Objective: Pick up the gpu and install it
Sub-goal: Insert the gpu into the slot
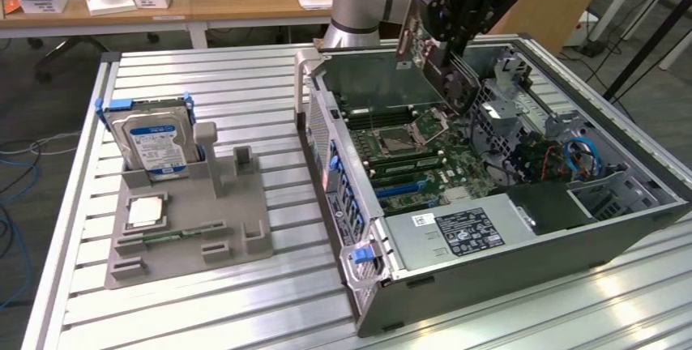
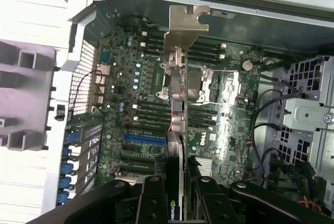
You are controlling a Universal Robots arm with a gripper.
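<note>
Inspection at the open computer case [image 1: 605, 228] found the gripper [image 1: 443, 46] raised above the case interior, with its fingers [image 2: 151, 203] on either face of the gpu [image 1: 452, 83]. The card was off the table and not seated. It hung below the gripper, clear of the motherboard [image 2: 130, 109], over the area around the processor socket [image 1: 403, 135] and toward the case wall farthest from the exterior camera. In the wrist view the card presented edge-on, running straight out from between the fingers and ending in its silver bracket [image 2: 185, 25], so its long axis pointed away from the gripper and the bracket end was the free end. The expansion slots, the blue slot [image 2: 143, 138] among them, lay to one side of the card rather than under it. In the exterior view they sat nearer the camera, between the socket and the power supply [image 1: 465, 228]. The card's edge line appeared to cross the slot lines at about a right angle, though this is a judgement from one edge-on view. I judged the pick-up complete and the installation not yet done. The hard drive [image 1: 157, 143] and memory stick [image 1: 178, 234] sat in the grey holder [image 1: 216, 228], well apart from the case.
</note>
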